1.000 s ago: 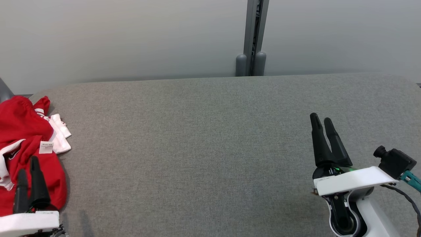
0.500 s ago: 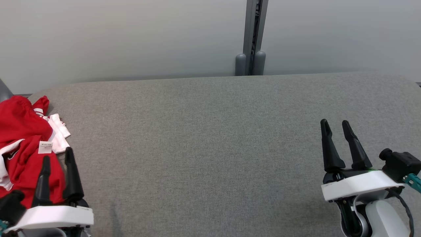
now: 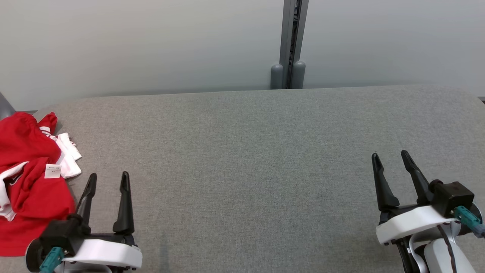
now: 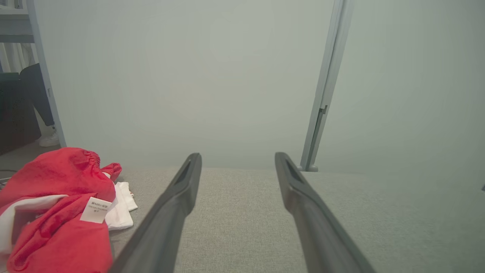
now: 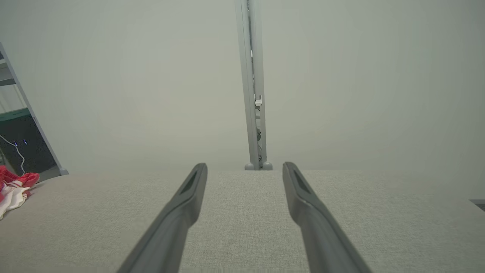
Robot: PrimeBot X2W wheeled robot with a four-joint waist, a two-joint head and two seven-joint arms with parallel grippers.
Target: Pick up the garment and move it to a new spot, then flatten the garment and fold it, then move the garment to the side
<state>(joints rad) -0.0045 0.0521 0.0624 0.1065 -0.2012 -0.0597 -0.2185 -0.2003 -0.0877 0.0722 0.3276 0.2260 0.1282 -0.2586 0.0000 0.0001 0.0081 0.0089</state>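
Garment (image 3: 30,182) bunched at the counter (image 3: 242,151) left edge, just left of the left claw (image 3: 108,175), spread and empty; right claw (image 3: 390,154), spread too, well apart.

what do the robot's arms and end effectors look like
The left end effector and right end effector each have two long, tapering black fingers on a white wrist housing. A black camera block with a teal connector sits beside each. A dark cable runs along the pale right forearm.
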